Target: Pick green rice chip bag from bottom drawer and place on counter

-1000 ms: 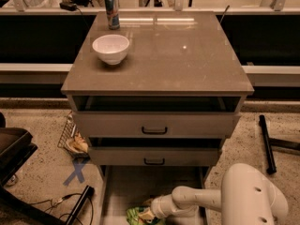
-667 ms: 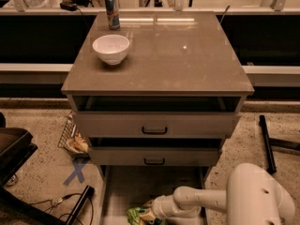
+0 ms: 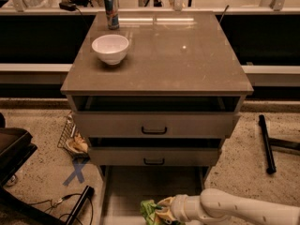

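Observation:
The green rice chip bag (image 3: 148, 211) hangs in my gripper above the open bottom drawer (image 3: 126, 186), near its front edge at the bottom of the view. My gripper (image 3: 161, 210) reaches in from the right on a white arm and sits against the bag's right side, with its tan fingers (image 3: 165, 202) closed on the bag's edge. The bag is lifted off the drawer floor. The brown-grey counter (image 3: 178, 55) tops the cabinet above.
A white bowl (image 3: 110, 48) and a drink can (image 3: 111, 11) stand on the counter's left and back left. Two upper drawers with black handles (image 3: 154, 130) are partly pulled out above the bag. A wire basket (image 3: 72, 137) and a black bar (image 3: 266, 144) lie on the floor.
The arm's big white elbow has dropped out of the lower right of the view. The gripper and the bag have moved up and to the right from the bottom drawer.

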You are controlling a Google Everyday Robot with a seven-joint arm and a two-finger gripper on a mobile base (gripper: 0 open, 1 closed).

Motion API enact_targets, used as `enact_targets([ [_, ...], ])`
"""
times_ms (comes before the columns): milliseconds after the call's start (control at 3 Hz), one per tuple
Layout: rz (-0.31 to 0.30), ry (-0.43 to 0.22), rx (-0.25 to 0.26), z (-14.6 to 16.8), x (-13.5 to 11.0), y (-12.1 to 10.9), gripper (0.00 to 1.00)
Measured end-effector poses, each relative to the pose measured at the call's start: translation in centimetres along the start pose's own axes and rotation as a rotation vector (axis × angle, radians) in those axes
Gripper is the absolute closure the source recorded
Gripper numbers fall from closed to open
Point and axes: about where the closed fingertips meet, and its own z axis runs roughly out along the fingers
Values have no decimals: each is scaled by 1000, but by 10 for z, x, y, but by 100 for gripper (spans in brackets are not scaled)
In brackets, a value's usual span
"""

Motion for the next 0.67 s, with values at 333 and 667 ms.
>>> enact_targets([
  [333, 30, -16, 7, -73, -22, 13, 100],
  [667, 55, -11, -2, -133, -56, 14, 100],
])
